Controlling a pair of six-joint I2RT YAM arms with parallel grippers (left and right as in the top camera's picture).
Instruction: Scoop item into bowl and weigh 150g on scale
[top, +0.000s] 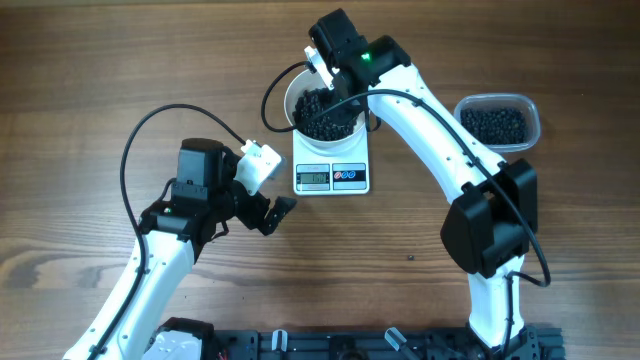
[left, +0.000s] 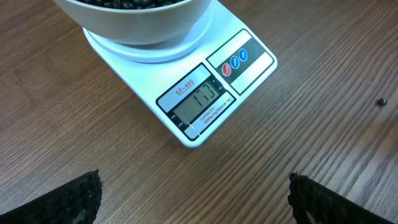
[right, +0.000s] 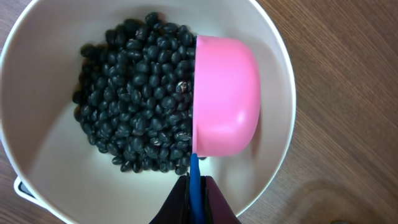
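One bowl (top: 291, 98), white and deep, stands on one scale (top: 332, 177) toward the far edge of the desk (top: 90, 70), about midway along it; the scale's front faces the near edge, with one grey display showing three digits and three small round buttons, one red and two blue. The item (right: 134, 99) lies as one dark heap of black beans on the bowl's bottom, too many to count; a second lot fills one clear tub (top: 536, 118) further toward the desk's right edge, well apart from the scale. One stray bean (left: 382, 102) lies alone on the bare wood nearer the front edge.

Two arms are in view. The right arm reaches from the near edge up and leftward, its elbow bent, wrist above the bowl; the right gripper (right: 194, 200) is pinched tight on the thin blue handle (right: 195, 177) of one pink scoop (right: 227, 102); the scoop is inside the bowl, its rounded back toward the wrist camera and its mouth against the heap. The left arm rises from the near left corner and bends right; the left gripper (top: 276, 214) hangs just before the scale's front, fingers spread wide, holding nothing.
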